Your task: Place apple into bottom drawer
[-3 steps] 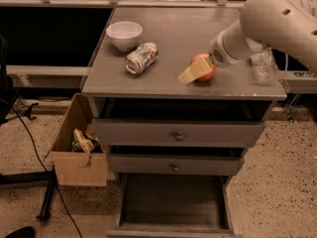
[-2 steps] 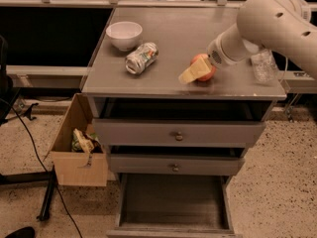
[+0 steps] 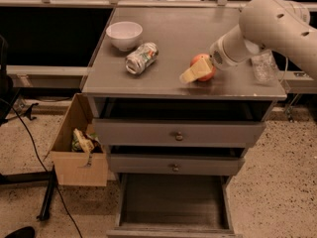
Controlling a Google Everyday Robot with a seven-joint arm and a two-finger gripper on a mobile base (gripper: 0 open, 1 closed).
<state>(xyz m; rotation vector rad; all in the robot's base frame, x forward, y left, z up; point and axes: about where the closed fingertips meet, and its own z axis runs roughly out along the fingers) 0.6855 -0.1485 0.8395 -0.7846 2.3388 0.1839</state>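
Note:
The red-orange apple [image 3: 204,61] sits on the grey cabinet top [image 3: 173,38], right of centre near the front edge. My gripper [image 3: 197,70] reaches in from the right on the white arm [image 3: 267,24] and is at the apple, with a yellowish block lying across the apple's front-left side. The bottom drawer [image 3: 173,200] is pulled out at floor level below the cabinet, a wide shallow grey tray with nothing in it.
A white bowl [image 3: 124,34] and a crushed can [image 3: 141,57] lie on the cabinet top's left half. A clear plastic container [image 3: 262,66] stands behind the arm at the right edge. Two upper drawers with knobs [image 3: 178,136] are above. A cardboard box [image 3: 81,148] stands left.
The arm's upper part has shifted slightly down. The gripper and the apple stay in the same place on the cabinet top.

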